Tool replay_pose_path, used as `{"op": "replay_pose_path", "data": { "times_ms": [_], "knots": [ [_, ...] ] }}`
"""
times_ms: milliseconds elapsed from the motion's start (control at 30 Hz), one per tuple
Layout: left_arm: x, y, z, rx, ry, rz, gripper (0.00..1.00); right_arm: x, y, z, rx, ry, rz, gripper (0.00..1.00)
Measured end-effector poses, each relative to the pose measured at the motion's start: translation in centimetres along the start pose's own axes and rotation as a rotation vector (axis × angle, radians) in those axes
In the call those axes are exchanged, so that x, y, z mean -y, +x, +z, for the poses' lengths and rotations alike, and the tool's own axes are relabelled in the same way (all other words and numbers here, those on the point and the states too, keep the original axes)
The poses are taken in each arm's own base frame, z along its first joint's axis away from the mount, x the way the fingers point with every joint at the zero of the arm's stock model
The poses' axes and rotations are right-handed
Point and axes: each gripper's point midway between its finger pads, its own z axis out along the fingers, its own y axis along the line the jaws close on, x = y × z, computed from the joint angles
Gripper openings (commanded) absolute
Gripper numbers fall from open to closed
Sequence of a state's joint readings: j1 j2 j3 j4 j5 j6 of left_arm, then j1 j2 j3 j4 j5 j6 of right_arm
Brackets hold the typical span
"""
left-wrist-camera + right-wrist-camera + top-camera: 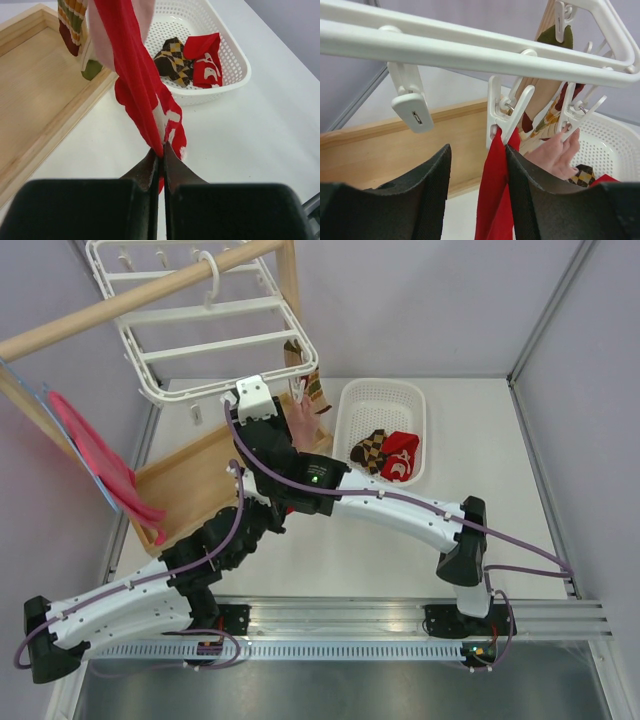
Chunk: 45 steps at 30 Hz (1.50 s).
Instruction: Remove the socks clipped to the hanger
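Observation:
The white hanger [200, 335] hangs from a wooden pole at the back left; its bars [470, 55] fill the top of the right wrist view. A red sock [495, 200] hangs from one clip [505, 112]. My right gripper [477, 148] is open, its jaws on either side of the sock just below the clip. My left gripper [161, 150] is shut on the lower end of the same red sock [135, 80], which is pulled taut. A pale pink sock [552, 152] and a striped sock [72, 25] hang from clips beside it.
A white mesh basket [385, 400] at the right holds a brown checkered sock [368, 450] and a red sock [402, 457]. A wooden tray [190, 480] lies under the hanger. A pink cloth hangs at the left. An empty clip [410, 105] dangles nearby.

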State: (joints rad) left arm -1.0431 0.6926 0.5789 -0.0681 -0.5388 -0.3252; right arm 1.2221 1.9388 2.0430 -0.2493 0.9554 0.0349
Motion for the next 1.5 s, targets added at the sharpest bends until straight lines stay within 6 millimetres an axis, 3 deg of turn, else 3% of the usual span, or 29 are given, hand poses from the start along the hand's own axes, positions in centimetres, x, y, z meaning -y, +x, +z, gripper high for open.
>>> {"op": "replay_pose_path", "data": {
  "times_ms": [167, 300, 433, 633, 700, 767, 800, 833, 867, 900, 1000, 1500],
  "knots": [
    [0.2, -0.3, -0.3, 0.006, 0.018, -0.007, 0.02, -0.1, -0.5, 0.6, 0.013, 0.042, 0.007, 0.49],
    [0.3, -0.6, -0.5, 0.015, 0.03, -0.014, 0.02, 0.1, -0.6, 1.0, 0.018, 0.075, -0.001, 0.21],
    [0.3, -0.8, -0.7, 0.019, 0.036, -0.017, 0.02, 0.6, -0.3, 1.5, 0.014, 0.106, -0.01, 0.01],
    [0.4, -0.8, -0.7, 0.022, 0.036, -0.019, 0.02, 1.1, -0.3, 2.1, 0.013, 0.117, 0.002, 0.01],
    [0.4, -0.8, -0.7, 0.023, 0.035, -0.019, 0.02, 1.0, -0.1, 2.3, 0.013, 0.105, 0.013, 0.01],
    [0.4, -0.8, -0.7, 0.022, 0.035, -0.019, 0.02, 0.8, 0.0, 2.4, 0.011, 0.091, 0.025, 0.11],
    [0.3, -0.8, -0.7, 0.022, 0.035, -0.018, 0.02, 0.7, 0.0, 2.4, 0.012, 0.081, 0.034, 0.28],
    [0.3, -0.8, -0.7, 0.023, 0.035, -0.019, 0.02, 0.6, 0.0, 2.5, 0.013, 0.07, 0.048, 0.36],
    [0.3, -0.8, -0.7, 0.022, 0.035, -0.018, 0.02, 0.6, -0.1, 2.6, 0.014, 0.065, 0.055, 0.5],
    [0.3, -0.7, -0.7, 0.02, 0.035, -0.017, 0.02, 0.6, -0.3, 2.6, 0.018, 0.06, 0.065, 0.54],
    [0.3, -0.5, -0.7, 0.017, 0.035, -0.015, 0.02, 0.7, -0.6, 2.8, 0.025, 0.055, 0.074, 0.58],
    [0.3, -0.3, -0.6, 0.009, 0.032, -0.011, 0.02, 1.2, -1.9, 2.8, 0.055, 0.073, 0.115, 0.58]
  ]
}}
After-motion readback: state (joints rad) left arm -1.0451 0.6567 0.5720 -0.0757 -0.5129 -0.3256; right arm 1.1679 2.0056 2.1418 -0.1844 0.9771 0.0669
